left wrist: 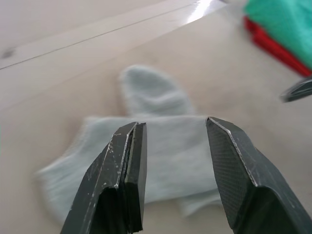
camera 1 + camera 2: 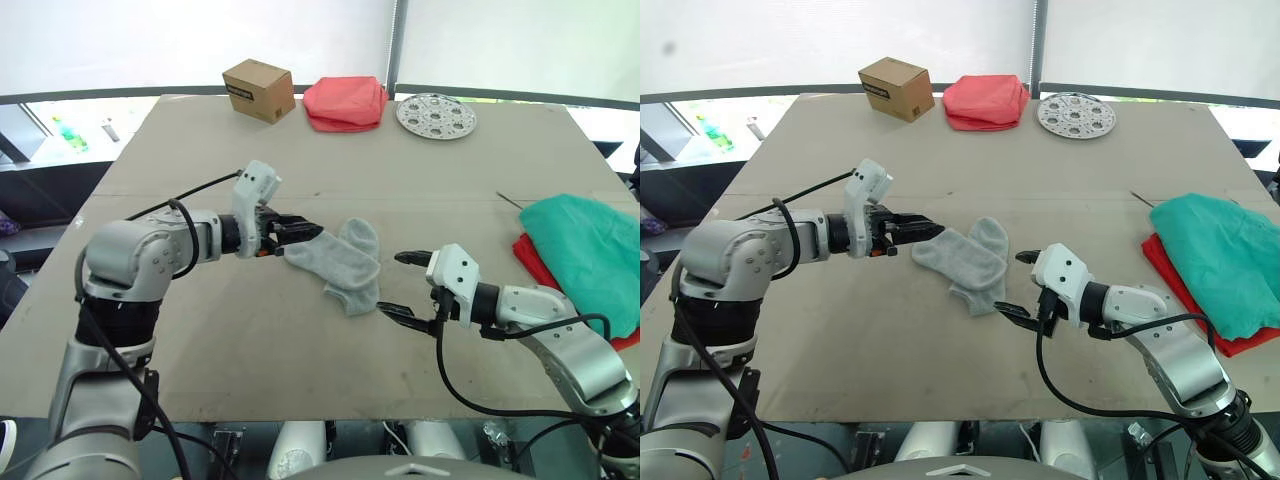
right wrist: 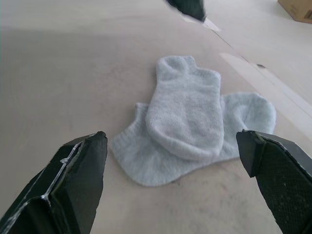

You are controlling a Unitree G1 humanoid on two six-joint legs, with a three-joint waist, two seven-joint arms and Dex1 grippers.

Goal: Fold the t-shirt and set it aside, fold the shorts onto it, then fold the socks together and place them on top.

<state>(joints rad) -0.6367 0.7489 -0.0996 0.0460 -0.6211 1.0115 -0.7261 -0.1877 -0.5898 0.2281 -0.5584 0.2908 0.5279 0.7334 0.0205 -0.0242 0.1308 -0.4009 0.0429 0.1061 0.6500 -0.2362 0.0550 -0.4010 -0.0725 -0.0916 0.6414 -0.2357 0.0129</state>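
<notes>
Showing no readable writing: brown box (image 2: 258, 90).

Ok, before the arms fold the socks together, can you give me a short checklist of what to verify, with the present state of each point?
1. Shorts folded on the t-shirt, set aside at the robot's right: ok.
2. Socks lying together, one overlapping the other: ok.
3. Left end effector open at the socks' edge: ok.
4. Right end effector open and apart from the socks: ok.
5. A sock between the left fingers: not ok, nothing gripped yet.
6. Top of the shorts free for the socks: ok.
</notes>
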